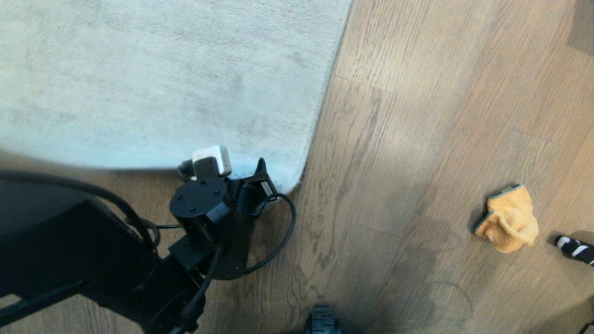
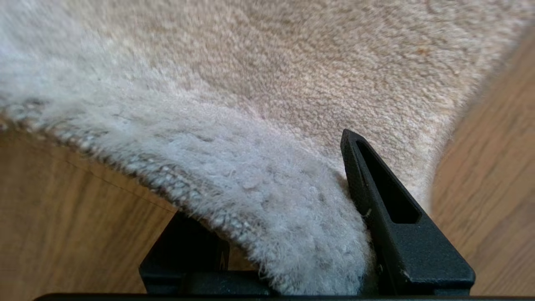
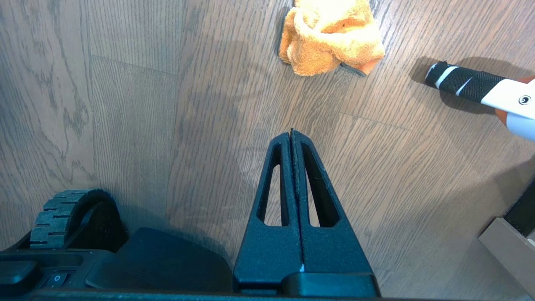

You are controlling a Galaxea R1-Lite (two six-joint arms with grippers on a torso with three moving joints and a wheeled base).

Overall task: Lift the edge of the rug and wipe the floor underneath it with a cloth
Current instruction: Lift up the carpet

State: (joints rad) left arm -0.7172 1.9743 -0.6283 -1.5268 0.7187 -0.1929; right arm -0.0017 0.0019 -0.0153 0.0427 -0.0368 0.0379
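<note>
The pale grey rug covers the far left of the wooden floor. My left gripper is at the rug's near right corner. In the left wrist view the rug corner runs between the jaws of the left gripper: one finger presses on the pile, the other sits under the woven edge, which arches off the planks. The orange-yellow cloth lies crumpled on the floor to the right. My right gripper hangs shut and empty above the floor, a short way from the cloth.
A black-and-white handle lies just right of the cloth. The robot's base wheel is close below the right arm. A low furniture corner shows at the edge of the right wrist view. A cable loops beside the left wrist.
</note>
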